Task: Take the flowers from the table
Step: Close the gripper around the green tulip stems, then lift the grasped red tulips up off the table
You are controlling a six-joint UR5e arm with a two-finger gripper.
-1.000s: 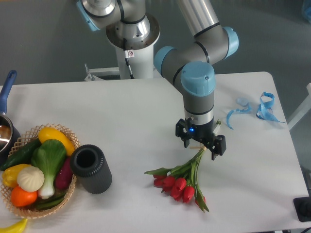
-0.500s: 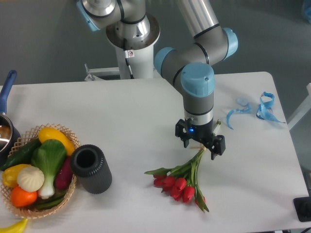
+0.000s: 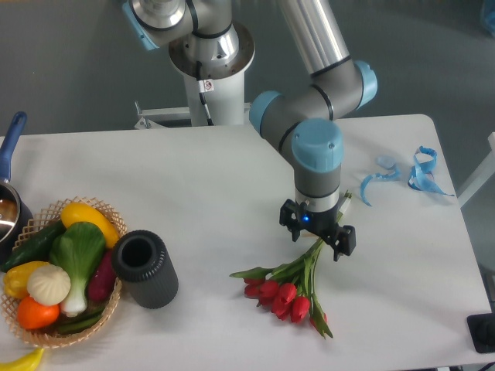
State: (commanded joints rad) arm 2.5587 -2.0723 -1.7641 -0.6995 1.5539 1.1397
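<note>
The flowers (image 3: 290,284), a bunch of red tulip buds with green stems and leaves, lie on the white table (image 3: 209,193) at the front right, buds toward the front and stems pointing up to the right. My gripper (image 3: 318,239) is low over the upper part of the stems, its two black fingers straddling them. The jaws stand apart, one finger on each side of the stems. The stem ends poke out behind the gripper body at its right.
A dark cylindrical vase (image 3: 145,267) stands to the left of the flowers. A wicker basket (image 3: 58,270) of vegetables sits at the front left, with a pot (image 3: 9,193) behind it. Curled blue ribbons (image 3: 408,174) lie at the back right.
My gripper has dropped lower and shifted slightly toward the front over the stems. The flowers have not moved.
</note>
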